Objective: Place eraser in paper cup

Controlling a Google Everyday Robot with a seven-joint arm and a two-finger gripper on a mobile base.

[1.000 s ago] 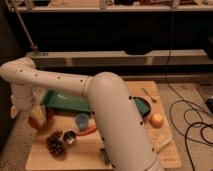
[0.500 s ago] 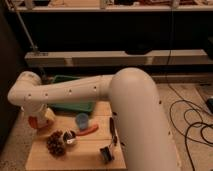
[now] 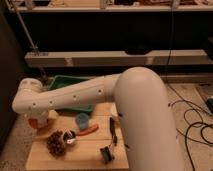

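Gripper hovers well above the left rear corner of the counter, tucked under the white arm; whether it is open or closed cannot be told. Neither eraser nor paper cup can be made out, since the arm hides the counter's right side. Near the gripper stand a small blue cup and a pine cone, in front of a green tray.

End effector hidden behind arm, lower left

one blue cup, one pine cone, one end effector at left
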